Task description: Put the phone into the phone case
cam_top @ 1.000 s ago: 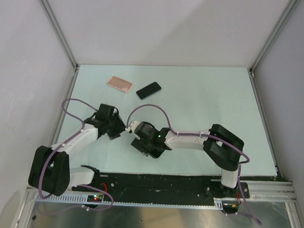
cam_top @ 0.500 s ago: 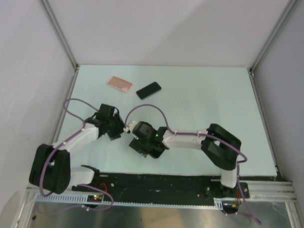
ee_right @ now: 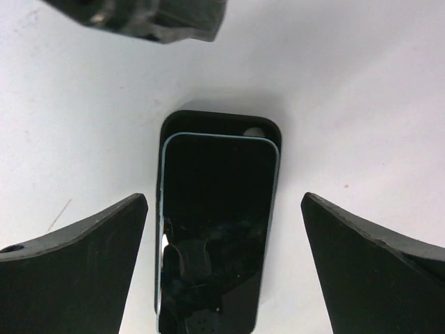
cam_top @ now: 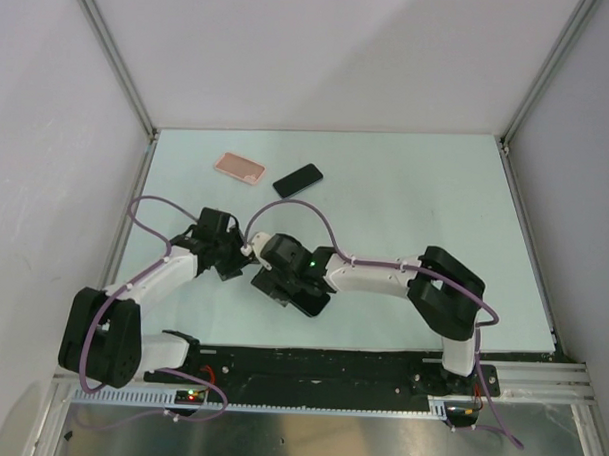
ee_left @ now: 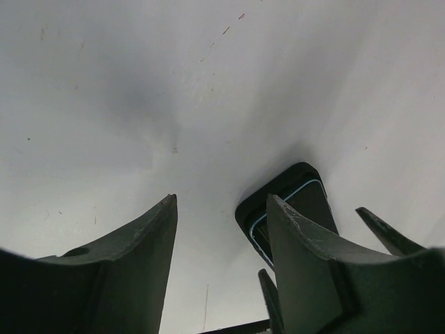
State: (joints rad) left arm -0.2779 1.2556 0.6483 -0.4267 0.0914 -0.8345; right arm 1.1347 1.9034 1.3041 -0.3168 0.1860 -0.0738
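**Phone case** point(cam_top: 239, 167): black, lying flat on the table point(cam_top: 406, 192) under the phone. A pink shell lay apart, with nothing dark inside it.

**Black slab** point(cam_top: 297, 181): just beside the pink shell on its right, not touching it.

**Phone** point(ee_right: 217, 174): dark screen with a pale blue edge. It lay flat on the slightly larger black case. It was towards the arm bases, and partly hidden under the right arm in the top view.

**Right hand** point(ee_right: 223, 202): spread, with one finger on either side of the phone. It touched neither edge and pinched nothing.

**Left hand** point(ee_left: 221, 200): spread and empty, just beside the phone on that same near side of the table.

**Change:** within the last second the right hand had slid a little towards the left hand and the pink shell. The left hand had barely moved.

**Reading:** the right hand had opened and risen, letting go of the phone. The phone was already on the case, so at most seating it was still to do.
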